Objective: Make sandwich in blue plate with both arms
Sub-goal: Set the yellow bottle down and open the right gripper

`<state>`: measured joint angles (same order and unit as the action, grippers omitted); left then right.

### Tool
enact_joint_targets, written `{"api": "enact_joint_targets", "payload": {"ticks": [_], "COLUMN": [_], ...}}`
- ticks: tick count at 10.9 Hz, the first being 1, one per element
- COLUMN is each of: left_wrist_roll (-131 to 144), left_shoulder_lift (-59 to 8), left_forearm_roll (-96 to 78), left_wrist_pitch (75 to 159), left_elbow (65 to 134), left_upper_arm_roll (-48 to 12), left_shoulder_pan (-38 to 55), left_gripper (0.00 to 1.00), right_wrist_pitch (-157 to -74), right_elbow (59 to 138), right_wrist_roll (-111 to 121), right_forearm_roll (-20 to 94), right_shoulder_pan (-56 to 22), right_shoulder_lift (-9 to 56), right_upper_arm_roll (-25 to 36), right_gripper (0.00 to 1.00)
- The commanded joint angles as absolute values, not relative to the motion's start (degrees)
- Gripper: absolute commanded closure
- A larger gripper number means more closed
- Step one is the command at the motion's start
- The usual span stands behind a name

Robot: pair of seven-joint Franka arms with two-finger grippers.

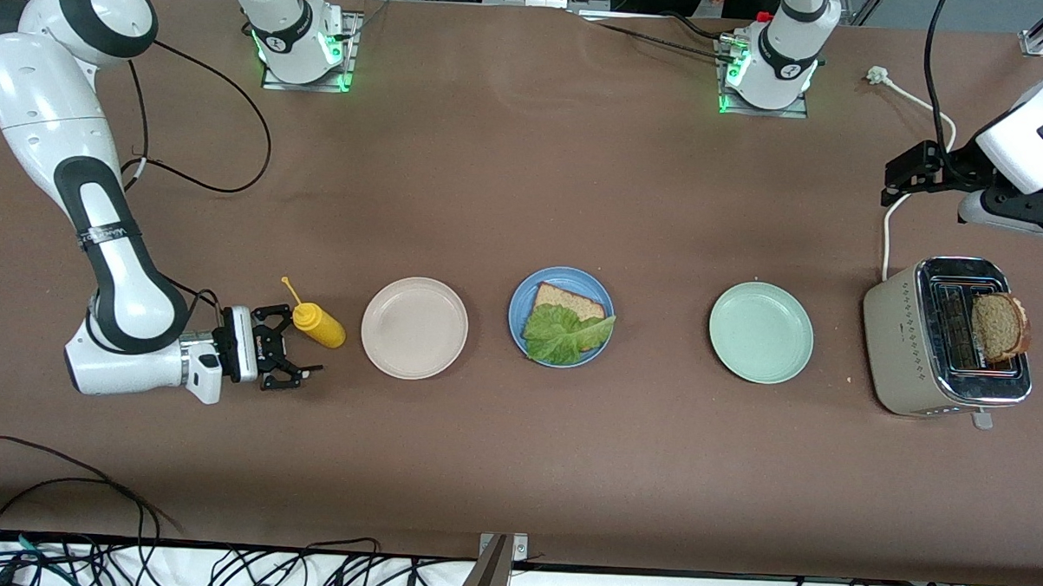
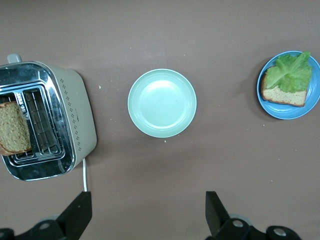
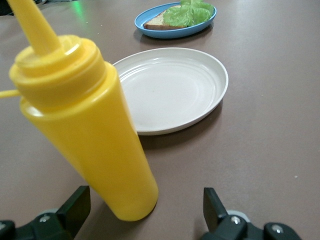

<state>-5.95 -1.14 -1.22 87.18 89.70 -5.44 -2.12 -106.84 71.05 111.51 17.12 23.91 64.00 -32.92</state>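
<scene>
The blue plate (image 1: 518, 315) sits mid-table and holds one brown bread slice (image 1: 569, 302) with a green lettuce leaf (image 1: 563, 333) lying on it. A second bread slice (image 1: 999, 327) sticks up out of the toaster (image 1: 910, 341) at the left arm's end. My left gripper (image 1: 903, 176) hangs open and empty high over the table beside the toaster; its wrist view looks down on bare tabletop between the fingers (image 2: 80, 210). My right gripper (image 1: 294, 344) is open at table height, with an upright yellow squeeze bottle (image 1: 319, 325) standing free between its fingers (image 3: 75, 205).
A beige plate (image 1: 414, 327) lies between the bottle and the blue plate. A mint green plate (image 1: 760, 332) lies between the blue plate and the toaster. The toaster's white cord (image 1: 886, 245) runs toward the left arm's base. Loose cables lie along the table edge nearest the camera.
</scene>
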Motion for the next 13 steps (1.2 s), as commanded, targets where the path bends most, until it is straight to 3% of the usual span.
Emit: {"api": "enact_joint_targets", "payload": {"ticks": [1,6,10,13], "left_wrist_roll": [-6.15,-5.71,-7.02,-20.18], "left_shoulder_lift": [-1.58,-1.67,-5.69,-11.50], "left_forearm_roll": [-0.70,3.07,2.73,2.73], "left_wrist_pitch": [86.40,86.31,87.54,93.59], "left_elbow": [89.21,88.59,87.98,85.78], "left_upper_arm_roll": [-5.71,-6.24,-4.92,-4.92], "left_shoulder_pan": [-2.99,-3.16,-9.55,-16.77], "left_gripper": [0.00,0.00,0.00,0.00], "right_wrist_pitch": [-106.35,-105.56,-101.36,-100.55], "right_elbow": [69.61,69.61,70.13,73.73], "right_wrist_roll": [114.51,119.53,115.07,104.45], "right_forearm_roll": [16.53,11.96,10.63,10.72], "right_shoulder_pan": [24.61,24.96,24.35,23.74], "right_shoulder_lift": [63.99,61.79,52.85,43.54], "right_upper_arm_roll": [-33.93,-31.82,-26.74,-23.30], "right_gripper": [0.00,0.00,0.00,0.00]}}
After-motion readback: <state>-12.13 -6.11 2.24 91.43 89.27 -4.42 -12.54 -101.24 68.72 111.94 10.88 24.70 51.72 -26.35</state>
